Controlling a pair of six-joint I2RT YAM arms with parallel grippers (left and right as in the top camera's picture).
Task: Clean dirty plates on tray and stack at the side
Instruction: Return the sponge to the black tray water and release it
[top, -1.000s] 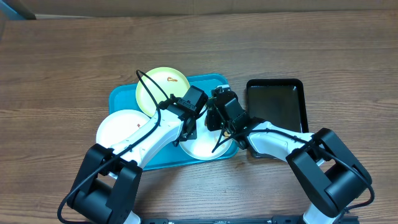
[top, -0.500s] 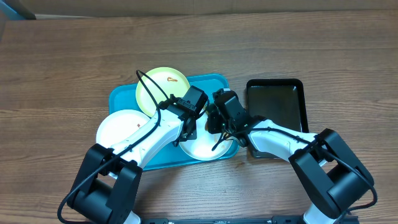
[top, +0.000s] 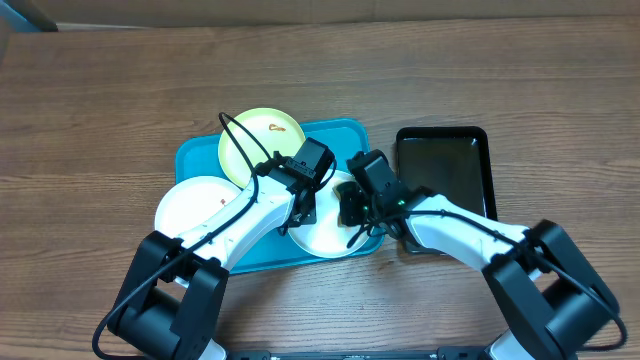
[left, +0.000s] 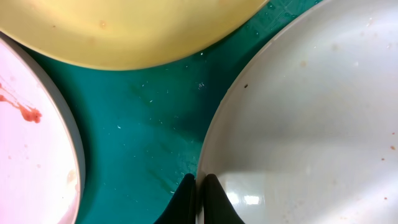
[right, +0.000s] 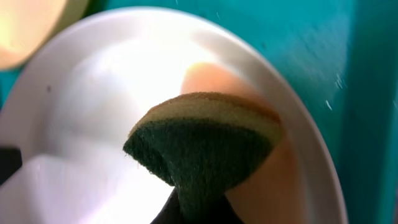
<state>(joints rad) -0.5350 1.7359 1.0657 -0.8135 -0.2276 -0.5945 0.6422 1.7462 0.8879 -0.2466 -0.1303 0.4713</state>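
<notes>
The left gripper (left: 199, 186) pinches the near-right white plate (left: 311, 124) at its rim, likely steadying it for the sponge (right: 205, 143) clamped in the right gripper (right: 194, 210).

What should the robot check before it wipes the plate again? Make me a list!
1. Grip of the left gripper on the near white plate: ok, shut on its rim.
2. Hold of the right gripper on the sponge: ok.
3. Sponge over that plate: ok. Whether it is touching: cannot tell.
4. Near white plate clean: not ok, small brown specks show.
5. The other white plate clean: not ok, it has a red smear.
6. Plates stacked beside the tray: not ok, all three lie on it, the yellow-green plate too.
</notes>
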